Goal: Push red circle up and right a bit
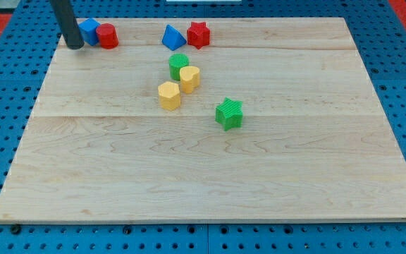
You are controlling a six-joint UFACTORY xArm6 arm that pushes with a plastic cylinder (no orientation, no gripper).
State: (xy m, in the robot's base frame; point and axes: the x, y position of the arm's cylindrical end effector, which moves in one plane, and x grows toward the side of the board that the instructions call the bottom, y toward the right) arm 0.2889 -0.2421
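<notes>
The red circle [107, 35] is a short red cylinder near the board's top left. A blue block [89, 30] touches its left side. My tip [75, 46] rests on the board just left of the blue block, with the blue block between it and the red circle. The dark rod rises from the tip up out of the view's top.
A blue triangle [173, 37] and a red star [199, 34] sit together at the top centre. A green circle [178, 65], a yellow heart [189, 77] and a yellow hexagon [168, 95] cluster mid-board. A green star [229, 113] lies to their right. The wooden board [210, 176] sits on blue pegboard.
</notes>
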